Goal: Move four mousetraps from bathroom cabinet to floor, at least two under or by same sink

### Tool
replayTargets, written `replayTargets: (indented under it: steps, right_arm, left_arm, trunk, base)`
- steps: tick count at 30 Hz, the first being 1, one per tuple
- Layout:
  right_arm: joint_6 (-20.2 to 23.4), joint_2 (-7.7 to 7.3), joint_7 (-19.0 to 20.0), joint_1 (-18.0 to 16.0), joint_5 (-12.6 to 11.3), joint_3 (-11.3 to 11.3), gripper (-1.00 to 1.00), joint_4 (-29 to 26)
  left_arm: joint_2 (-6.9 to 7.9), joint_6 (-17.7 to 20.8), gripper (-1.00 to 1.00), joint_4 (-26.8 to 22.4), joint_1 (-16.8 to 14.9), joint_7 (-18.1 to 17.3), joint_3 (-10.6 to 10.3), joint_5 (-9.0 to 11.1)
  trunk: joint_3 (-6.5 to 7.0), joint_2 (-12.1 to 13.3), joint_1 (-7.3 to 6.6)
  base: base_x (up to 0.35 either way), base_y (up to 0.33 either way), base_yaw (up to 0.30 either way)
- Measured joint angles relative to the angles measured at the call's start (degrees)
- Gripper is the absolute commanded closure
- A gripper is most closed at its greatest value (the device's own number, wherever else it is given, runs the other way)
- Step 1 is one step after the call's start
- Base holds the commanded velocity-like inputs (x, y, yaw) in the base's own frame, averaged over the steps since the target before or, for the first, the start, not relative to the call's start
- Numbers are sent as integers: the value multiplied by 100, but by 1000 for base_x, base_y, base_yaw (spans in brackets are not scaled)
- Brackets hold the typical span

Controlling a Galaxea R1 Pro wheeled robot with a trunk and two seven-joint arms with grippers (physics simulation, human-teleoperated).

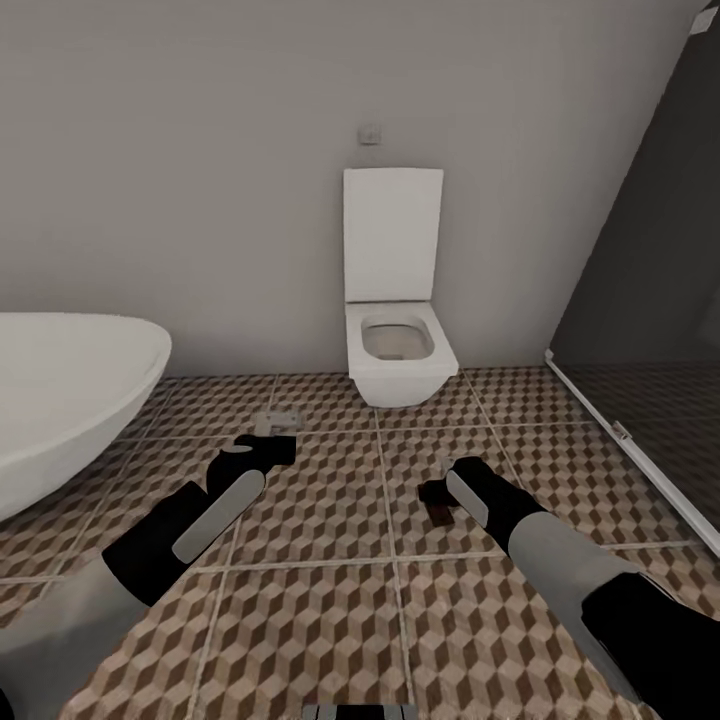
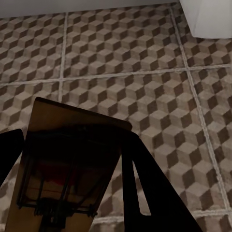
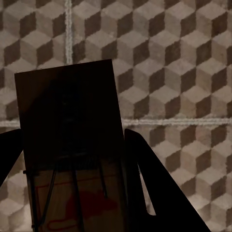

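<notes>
My left gripper (image 1: pixel 268 445) hangs low over the cube-patterned bathroom floor (image 1: pixel 330 520), to the right of the white bathtub (image 1: pixel 60 400). In the left wrist view this gripper (image 2: pixel 72 133) is shut on a tan mousetrap (image 2: pixel 72 164) with dark wire parts. My right gripper (image 1: pixel 435 497) hovers over the floor in front of the toilet. It holds a second mousetrap (image 1: pixel 438 512), which in the right wrist view is a board with red print (image 3: pixel 72 154) clamped in the gripper (image 3: pixel 72 130). The cabinet is out of view.
A white toilet (image 1: pixel 395 340) with its lid up stands against the back wall. A smoked-glass shower screen (image 1: pixel 650 300) with a pale floor rail runs along the right. A small grey patch (image 1: pixel 276 421) lies just beyond the left fingertips; I cannot tell what it is.
</notes>
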Motion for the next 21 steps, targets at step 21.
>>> replayTargets:
  steps: [21]
  right_arm:
    - [-4, 5, 21, -162, 8, 8, 100, 254]
  left_arm:
    - [4, 448, 100, -1142, 10, 592, 12, 5]
  trunk:
    - [-178, -11, 20]
  base:
    - [0, 0, 0]
